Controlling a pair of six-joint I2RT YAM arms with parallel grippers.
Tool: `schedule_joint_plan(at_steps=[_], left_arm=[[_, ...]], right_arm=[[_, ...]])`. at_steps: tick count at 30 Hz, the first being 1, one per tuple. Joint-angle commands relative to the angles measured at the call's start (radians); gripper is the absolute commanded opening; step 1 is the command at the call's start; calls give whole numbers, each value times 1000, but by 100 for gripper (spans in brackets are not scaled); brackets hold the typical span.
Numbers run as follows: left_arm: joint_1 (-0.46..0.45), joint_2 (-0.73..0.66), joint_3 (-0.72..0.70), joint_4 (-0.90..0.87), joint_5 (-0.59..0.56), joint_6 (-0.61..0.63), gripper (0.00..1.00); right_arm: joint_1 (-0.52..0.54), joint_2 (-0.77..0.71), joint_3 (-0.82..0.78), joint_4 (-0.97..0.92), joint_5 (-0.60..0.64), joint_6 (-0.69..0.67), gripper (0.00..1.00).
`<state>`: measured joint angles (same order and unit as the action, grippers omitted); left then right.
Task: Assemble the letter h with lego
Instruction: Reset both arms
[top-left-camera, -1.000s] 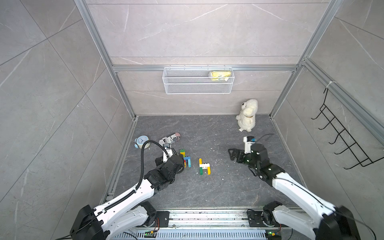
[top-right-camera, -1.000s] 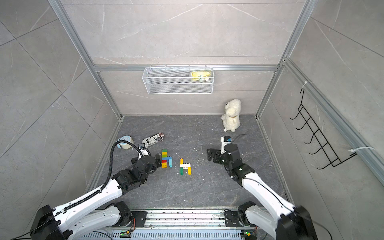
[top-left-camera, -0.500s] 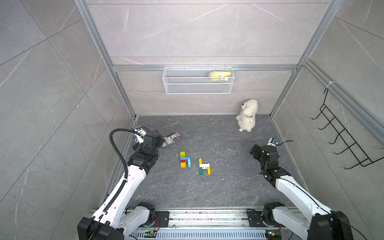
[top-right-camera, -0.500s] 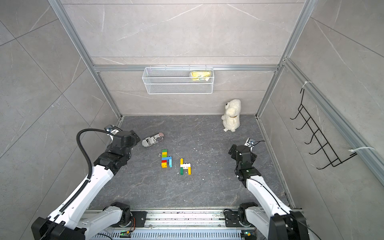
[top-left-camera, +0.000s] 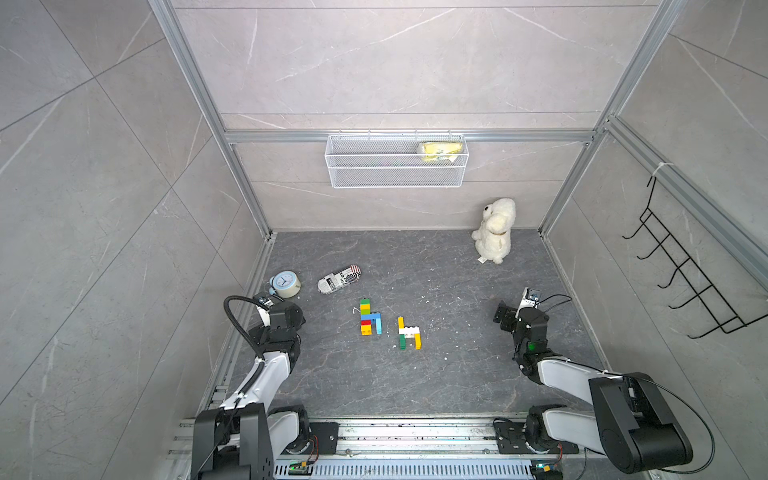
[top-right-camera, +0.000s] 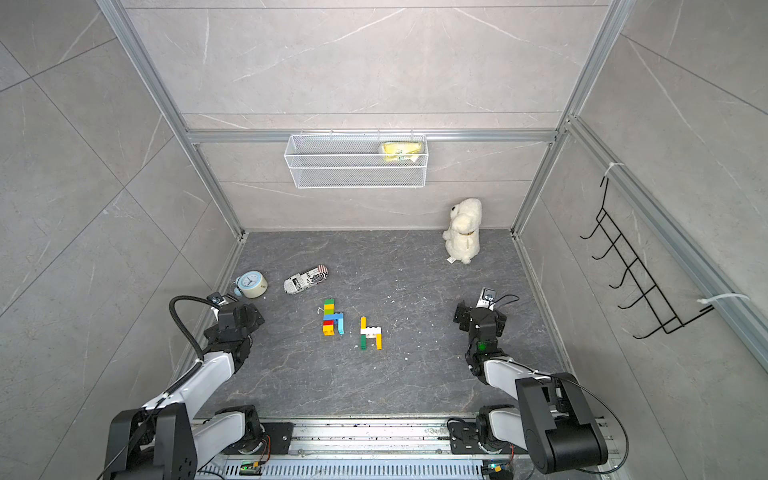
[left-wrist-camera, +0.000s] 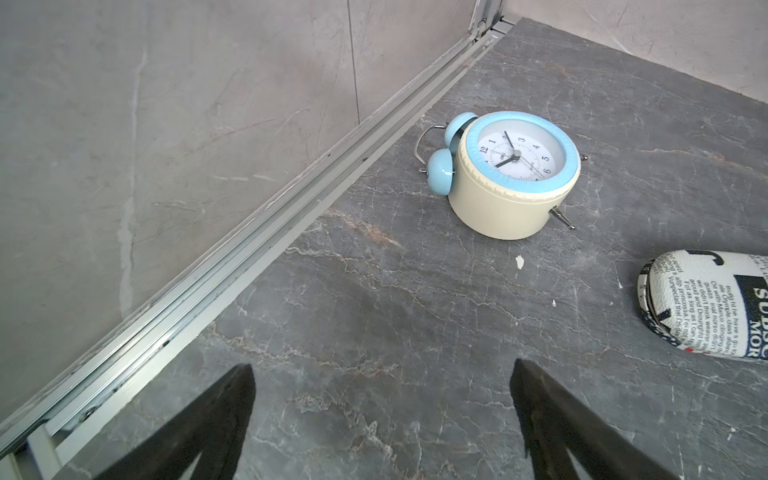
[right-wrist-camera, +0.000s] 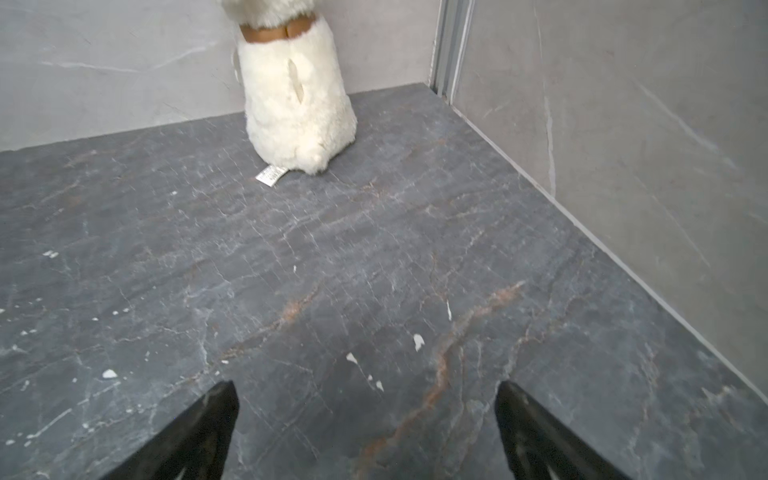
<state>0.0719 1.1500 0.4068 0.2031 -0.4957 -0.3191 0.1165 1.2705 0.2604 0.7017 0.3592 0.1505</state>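
Since both tools stand empty and well apart from the bricks, the step in hand looks like a clean finish rather than another pick. The left tool (left-wrist-camera: 382, 368) has its jaws spread wide over bare table at about 9 o'clock. The right tool (right-wrist-camera: 366, 386) is likewise spread, holding nothing, at about 3 o'clock. The lego lies near the middle of the table (top-left-camera: 436, 374) in two flat builds. One is a many-coloured h (top-left-camera: 370, 318) with a light blue arm. Just beside it, at its 4 o'clock, is a smaller h (top-left-camera: 408, 333) of yellow, white and green. Both already read as the letter, so I judge the task done or nearly so. Any further move should go up and out, never across the centre, since flat builds like these would likely slide or split at a nudge. If a joint needs seating, come straight down on it.

An alarm clock (left-wrist-camera: 515, 174) lies face up at 10 o'clock, close ahead of the left tool, with a print-covered pouch (top-left-camera: 339, 279) beside it towards 11. A white plush toy (top-left-camera: 494, 230) sits at 1 o'clock, well apart from the right tool. A wire basket (top-left-camera: 395, 178) hangs on the back wall at 12. Nothing lies between either tool and the bricks.
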Motion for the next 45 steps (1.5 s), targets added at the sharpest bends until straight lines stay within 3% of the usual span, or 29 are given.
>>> schedule_joint_plan(at_steps=[1, 4, 7, 11, 15, 18, 19, 21, 22, 24, 27, 45], left_arm=[[-6, 70, -38, 263, 58, 109, 99], [-20, 99, -108, 493, 179, 173, 99], [-61, 153, -151, 654, 195, 246, 99], [-97, 220, -142, 703, 258, 322, 99], [-98, 357, -116, 792, 240, 331, 100], [-53, 354, -50, 653, 299, 290, 100], [-40, 357, -52, 663, 313, 284, 100], [-38, 353, -51, 654, 318, 282, 100], [-37, 355, -53, 662, 318, 284, 100], [-38, 349, -57, 662, 309, 284, 100], [-40, 350, -59, 664, 303, 283, 100], [-32, 355, -46, 645, 341, 285, 100]], right_arm=[[47, 42, 1, 173, 29, -106, 100], [90, 202, -69, 524, 99, -162, 100], [118, 198, -83, 535, 85, -185, 100], [148, 255, -118, 681, 94, -229, 100], [134, 225, -12, 422, 39, -213, 100], [73, 246, 68, 236, -25, -141, 100], [56, 295, 61, 349, -48, -160, 99], [45, 251, 80, 212, -70, -129, 100], [43, 278, 68, 296, -67, -145, 100], [44, 258, 75, 244, -69, -136, 100], [73, 279, 31, 376, -30, -175, 100], [78, 277, 40, 356, -25, -174, 100]])
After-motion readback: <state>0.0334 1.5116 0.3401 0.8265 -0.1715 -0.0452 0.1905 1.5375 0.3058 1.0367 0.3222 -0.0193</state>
